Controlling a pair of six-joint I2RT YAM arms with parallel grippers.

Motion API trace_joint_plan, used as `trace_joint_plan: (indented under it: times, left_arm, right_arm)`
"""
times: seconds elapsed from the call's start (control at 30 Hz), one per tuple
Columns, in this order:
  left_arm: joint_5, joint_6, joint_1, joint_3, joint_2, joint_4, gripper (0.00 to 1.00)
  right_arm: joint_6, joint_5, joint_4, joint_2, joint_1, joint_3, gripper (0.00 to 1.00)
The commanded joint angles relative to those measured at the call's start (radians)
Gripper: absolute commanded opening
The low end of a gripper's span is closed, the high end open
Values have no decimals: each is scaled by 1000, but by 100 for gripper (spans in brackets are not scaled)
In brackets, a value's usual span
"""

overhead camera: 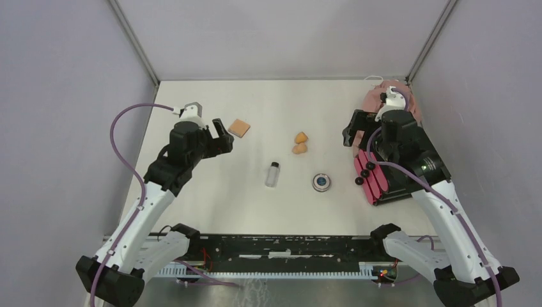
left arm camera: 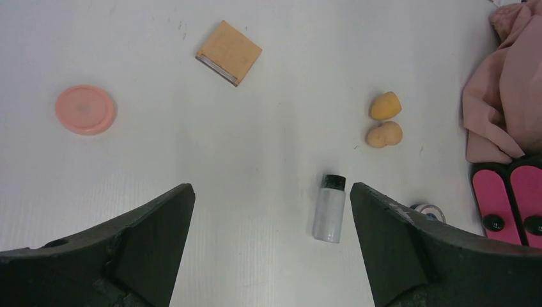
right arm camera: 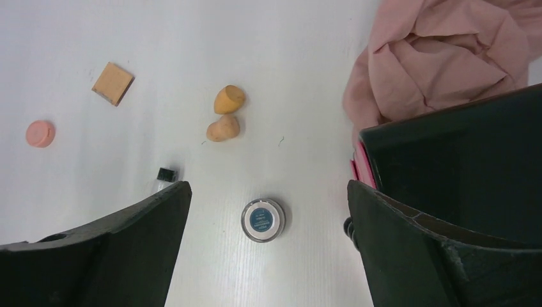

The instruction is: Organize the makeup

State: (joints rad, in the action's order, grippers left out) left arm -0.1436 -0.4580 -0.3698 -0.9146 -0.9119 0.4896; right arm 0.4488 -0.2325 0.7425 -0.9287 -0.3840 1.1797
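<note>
On table (overhead camera: 255, 211): compact (right arm camera: 263, 219), blue label unreadable; left gripper (left arm camera: 271, 192), right gripper (right arm camera: 268, 188) spread, empty.

Bright, even overhead light, and you have sharp pictures in all three views.
On the white table (overhead camera: 268, 102) shadows are short and soft: a faint one lies beside the clear vial (left arm camera: 330, 208), and the folds of the pink cloth (right arm camera: 441, 57) shade gently. The far part of the table runs close to washed-out in your wrist views. The silver compact (right arm camera: 263, 219) catches a small glint on its rim. The left gripper (left arm camera: 271, 190) and right gripper (right arm camera: 268, 185) read as near-black masses with little detail, slightly soft at the bottom edge.
</note>
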Motion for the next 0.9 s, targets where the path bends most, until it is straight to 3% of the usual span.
trace_joint_plan:
  times: [0.0, 0.3, 0.37, 0.57, 0.67, 0.87]
  left_arm:
    - [45, 50, 4, -3, 29, -68, 99]
    - [200, 88, -27, 22, 13, -111, 99]
    - [138, 97, -97, 11, -27, -88, 99]
    - [-101, 65, -460, -21, -181, -89, 99]
    - [-154, 48, -584, -62, -297, -93, 99]
    - [-142, 35, -615, -109, -341, -145, 99]
  right_arm:
    - [32, 56, -34, 7, 5, 7, 100]
    - [54, -3, 17, 21, 4, -13, 100]
    - [68, -30, 39, 24, 4, -17, 100]
    - [123, -150, 174, 28, 4, -9, 100]
    - [193, -290, 289, 45, 4, -18, 100]
    - [386, -593, 567, 109, 5, 28, 99]
